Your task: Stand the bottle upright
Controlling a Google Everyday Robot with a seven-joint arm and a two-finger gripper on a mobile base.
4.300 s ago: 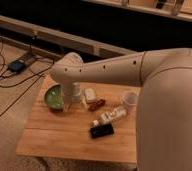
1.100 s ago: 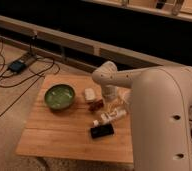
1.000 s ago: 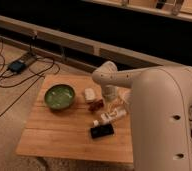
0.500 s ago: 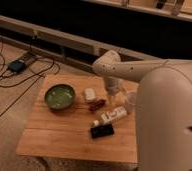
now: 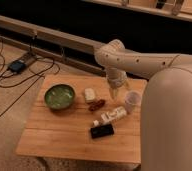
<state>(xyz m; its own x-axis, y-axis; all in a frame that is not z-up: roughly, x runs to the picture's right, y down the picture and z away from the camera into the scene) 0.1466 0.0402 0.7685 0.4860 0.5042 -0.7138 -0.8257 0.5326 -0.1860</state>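
Note:
The bottle [image 5: 112, 116] is slim and white with a dark-marked label. It lies on its side on the wooden table [image 5: 54, 135], right of centre, with its cap toward the front left. My gripper [image 5: 116, 93] hangs fingers-down above the table, a little behind the bottle and apart from it. It stands between the white block [image 5: 90, 95] and the translucent cup [image 5: 132, 100]. Its jaws are open and hold nothing.
A green bowl [image 5: 59, 96] sits at the table's left. A small reddish-brown item [image 5: 96, 105] lies beside the block, and a black flat object [image 5: 102, 131] lies just in front of the bottle. Cables and a box [image 5: 16, 65] are on the floor to the left.
The arm has swung from the table's left to its right rear over the last seconds. In the last half second the gripper shifted slightly. The bottle has not moved.

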